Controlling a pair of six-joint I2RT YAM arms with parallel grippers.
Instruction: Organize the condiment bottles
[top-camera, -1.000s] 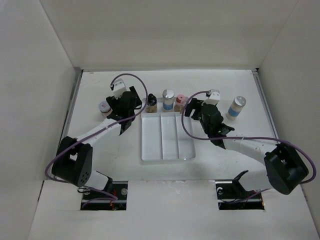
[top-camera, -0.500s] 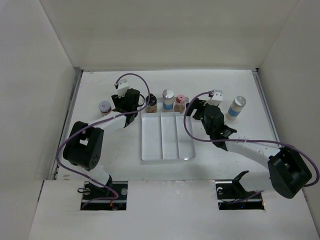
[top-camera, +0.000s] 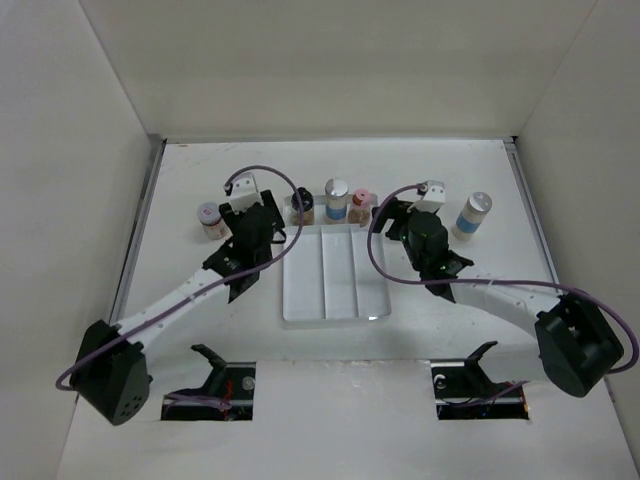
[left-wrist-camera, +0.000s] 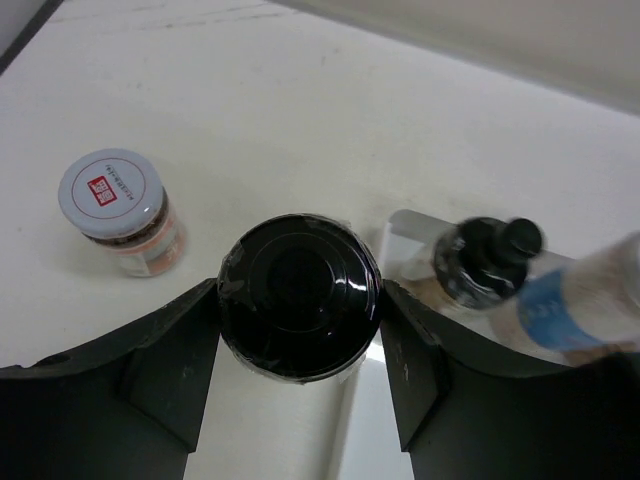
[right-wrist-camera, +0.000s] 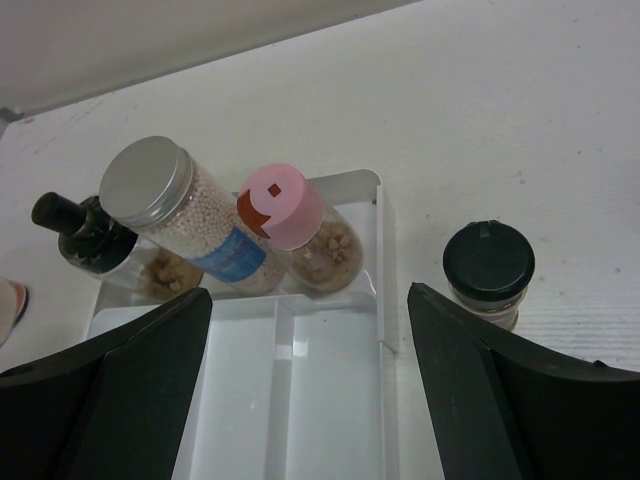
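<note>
In the left wrist view my left gripper is shut on a black-capped condiment bottle, held just left of the clear tray's corner. A white-capped jar stands to its left. In the tray's back compartment stand a black-knobbed bottle, a silver-capped bottle and a pink-capped bottle. My right gripper hangs open over the tray's right compartment, holding nothing. Another black-capped bottle stands just right of the tray. From above, the left gripper and right gripper flank the tray.
A silver-capped, blue-labelled bottle stands alone at the far right. White walls enclose the table on three sides. Purple cables loop over both wrists.
My left gripper has shut on the black-capped bottle and risen slightly, while its arm swung down to the near left. The right gripper's jaws have spread slightly.
</note>
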